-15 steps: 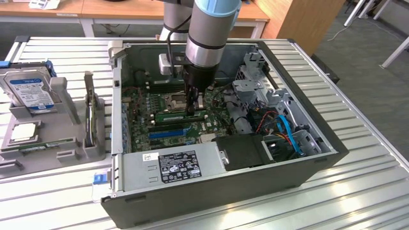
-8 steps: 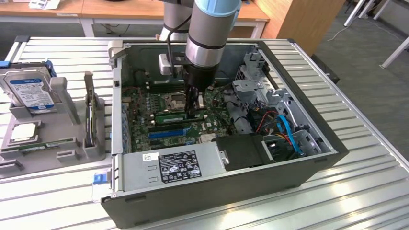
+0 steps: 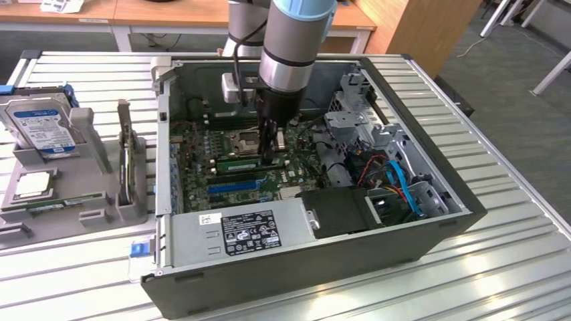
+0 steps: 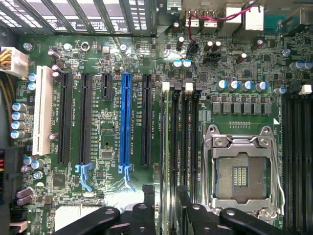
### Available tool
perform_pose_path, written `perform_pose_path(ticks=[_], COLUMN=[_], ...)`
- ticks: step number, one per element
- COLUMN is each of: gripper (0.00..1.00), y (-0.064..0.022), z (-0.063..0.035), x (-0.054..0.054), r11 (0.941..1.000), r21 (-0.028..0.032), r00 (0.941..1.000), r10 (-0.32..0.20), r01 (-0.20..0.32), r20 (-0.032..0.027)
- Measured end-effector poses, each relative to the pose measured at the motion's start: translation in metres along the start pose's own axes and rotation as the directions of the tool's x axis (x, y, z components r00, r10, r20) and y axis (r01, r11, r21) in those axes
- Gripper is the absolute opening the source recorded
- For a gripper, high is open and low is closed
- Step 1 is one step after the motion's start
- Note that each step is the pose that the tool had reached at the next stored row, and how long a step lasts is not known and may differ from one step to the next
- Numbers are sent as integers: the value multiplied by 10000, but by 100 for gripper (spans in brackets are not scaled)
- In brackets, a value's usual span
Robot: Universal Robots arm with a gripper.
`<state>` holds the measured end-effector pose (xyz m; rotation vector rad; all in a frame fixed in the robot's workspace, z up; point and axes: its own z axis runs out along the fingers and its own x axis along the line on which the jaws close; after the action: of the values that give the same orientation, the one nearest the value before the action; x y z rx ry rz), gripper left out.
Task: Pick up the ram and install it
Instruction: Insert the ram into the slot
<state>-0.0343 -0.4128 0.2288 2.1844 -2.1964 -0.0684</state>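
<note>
A: How is the pincer (image 4: pixel 165 192) set?
B: It is spread, and the ram (image 4: pixel 165 142) is seen between the fingers, ungripped.
A: Where is the ram placed?
B: Upright in a memory slot beside the CPU socket (image 4: pixel 242 171). Installation is judged nearly done. Latching cannot be confirmed, so a check is called for.

Green ram (image 3: pixel 239 162), blue slot (image 4: pixel 126 117) (white slot (image 4: pixel 43 110) too).

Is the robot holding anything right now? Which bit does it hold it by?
Nothing is held. The jaws stand open, one on each side of the ram, without pinching it. The ram sits on its edge in a memory slot.
</note>
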Motion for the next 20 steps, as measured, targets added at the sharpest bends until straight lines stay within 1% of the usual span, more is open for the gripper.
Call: perform_pose_path(ticks=[6, 20], gripper=[31, 31], y=[8, 24], z=[-128, -394], x=[0, 0], r11=[10000, 10000], r21=[0, 1], r00=[10000, 10000], r10=[0, 0], r01=[0, 0], r20=[0, 0])
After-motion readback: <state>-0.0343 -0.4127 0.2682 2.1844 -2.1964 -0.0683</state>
